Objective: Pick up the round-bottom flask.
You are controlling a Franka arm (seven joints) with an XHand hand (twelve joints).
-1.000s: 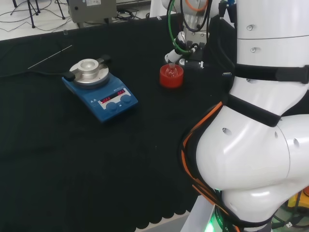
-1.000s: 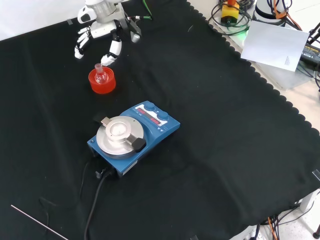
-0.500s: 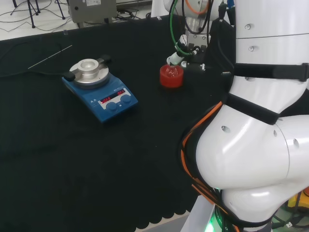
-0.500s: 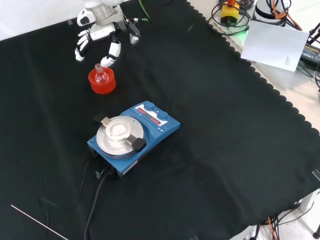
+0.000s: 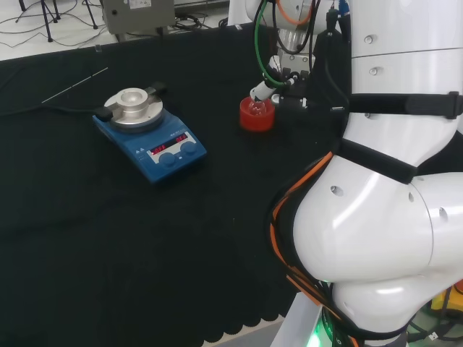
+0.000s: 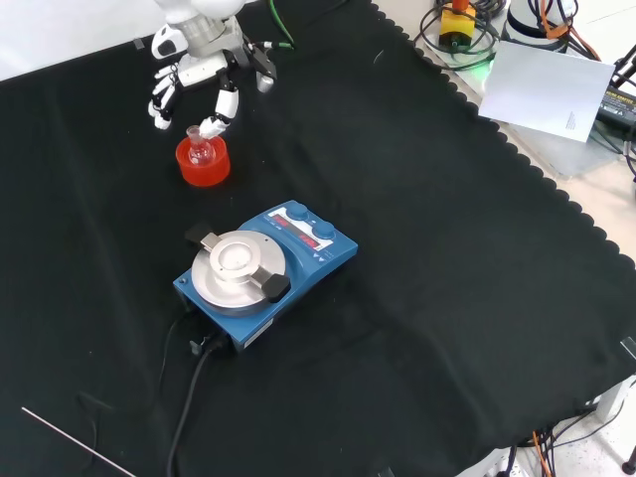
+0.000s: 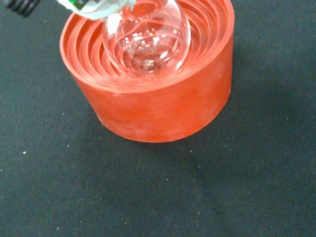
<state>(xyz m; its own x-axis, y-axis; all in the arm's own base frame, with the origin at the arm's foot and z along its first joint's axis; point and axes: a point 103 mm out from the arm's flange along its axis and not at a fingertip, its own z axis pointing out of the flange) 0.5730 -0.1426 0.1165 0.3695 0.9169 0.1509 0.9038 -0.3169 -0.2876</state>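
Note:
A small clear round-bottom flask (image 6: 199, 146) stands upright in a red ribbed ring stand (image 6: 203, 164) at the cloth's far left in the front view. The wrist view has the flask's bulb (image 7: 146, 38) resting in the red stand (image 7: 158, 106). In the head view the flask (image 5: 255, 106) and stand (image 5: 257, 117) sit just left of the arm's links. The black and white hand (image 6: 204, 68) hovers right above the flask, fingers spread and relaxed, one fingertip (image 6: 212, 125) close beside the flask's neck. Nothing is held.
A blue hotplate stirrer (image 6: 263, 270) with a round metal top stands in front of the stand in the front view, its black cable (image 6: 189, 397) trailing toward the near edge. A thin rod (image 6: 75, 445) lies near the front left corner.
The hand has moved down and closer over the flask, a fingertip now beside its neck. The flask and stand have not moved.

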